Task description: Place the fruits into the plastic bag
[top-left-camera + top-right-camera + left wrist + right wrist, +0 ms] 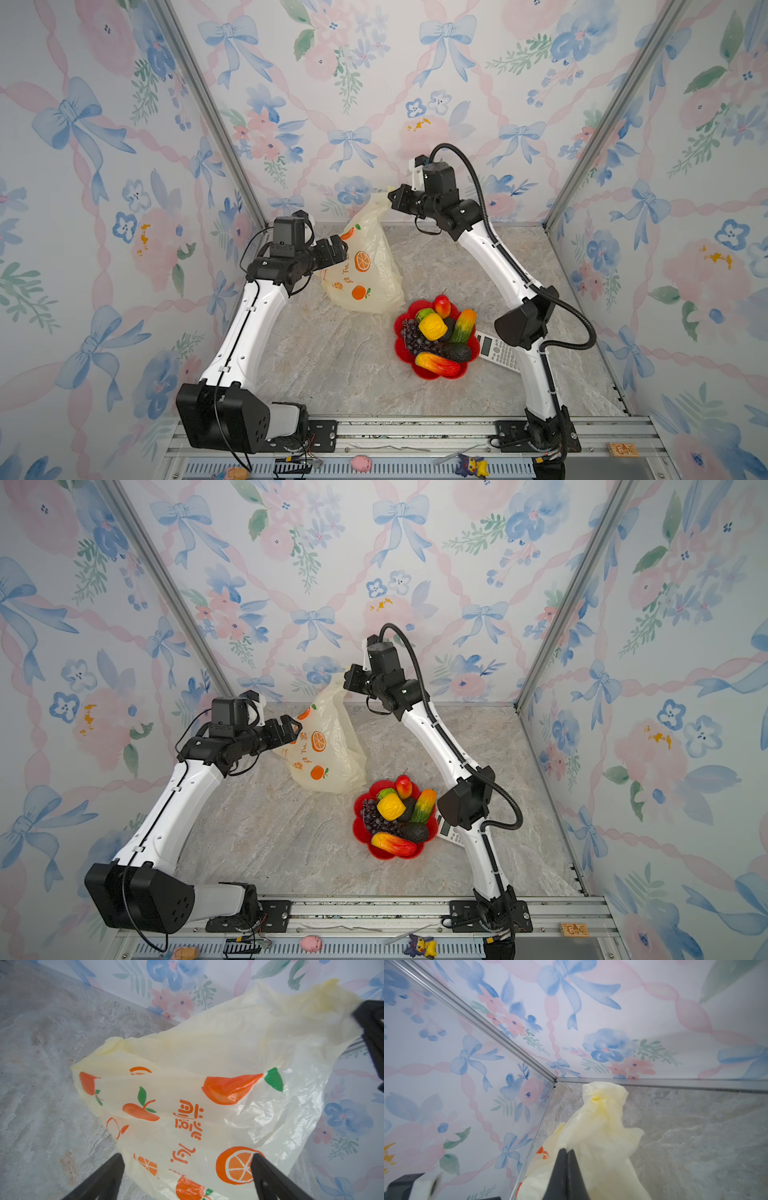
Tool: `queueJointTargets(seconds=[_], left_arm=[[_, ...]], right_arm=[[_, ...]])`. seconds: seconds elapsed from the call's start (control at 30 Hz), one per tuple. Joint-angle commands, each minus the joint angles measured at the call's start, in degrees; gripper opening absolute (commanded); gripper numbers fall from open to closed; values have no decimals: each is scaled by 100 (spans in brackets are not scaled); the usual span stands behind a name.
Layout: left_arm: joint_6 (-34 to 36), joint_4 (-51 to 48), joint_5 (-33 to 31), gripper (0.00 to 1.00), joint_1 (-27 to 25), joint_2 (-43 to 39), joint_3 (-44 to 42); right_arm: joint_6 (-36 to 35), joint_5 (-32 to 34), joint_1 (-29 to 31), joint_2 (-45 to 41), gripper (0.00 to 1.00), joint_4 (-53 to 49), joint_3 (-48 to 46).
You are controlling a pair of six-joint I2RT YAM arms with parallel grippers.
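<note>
- The plastic bag (368, 270) is seen at the back of the table (332, 365), near the rear wall. Its lower part rests on the surface and its top is drawn up to a peak.
- That peak, a bunched handle, is pinched between the closed jaws of the right gripper (566, 1150), which is held above the table.
- The left gripper (187, 1157) is held wide open just beside the printed face of the bag. Its fingers (264, 1174) are spread to either side of the orange pictures; whether the plastic is touched cannot be told.
- The fruits (436, 332) are piled in a red dish (400, 332), which is set in front of the bag and apart from it, on the right arm's side.
- In the pile a yellow lumpy fruit (432, 326), a grape bunch (413, 338), an avocado (457, 352) and a red-yellow mango (438, 365) are made out.
- A calculator (496, 353) is seen just beside the dish, partly hidden by the right arm.
</note>
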Motion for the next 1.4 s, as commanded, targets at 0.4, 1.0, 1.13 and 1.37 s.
queueJointTargets(seconds=[0.4, 1.0, 1.13, 1.37], left_arm=[[-870, 390, 777, 97, -114, -90, 1050], [-3625, 2301, 2175, 98, -61, -709, -2146], [-3634, 2298, 2358, 98, -131, -240, -2004], [-3533, 2306, 2300, 97, -160, 173, -1848]], right_arm=[[-927, -480, 336, -876, 0, -747, -695], [137, -1376, 770, -1407, 0, 803, -3812], [331, -1488, 810, -1534, 0, 1082, -4179], [474, -1626, 1021, -1537, 0, 1327, -4464]])
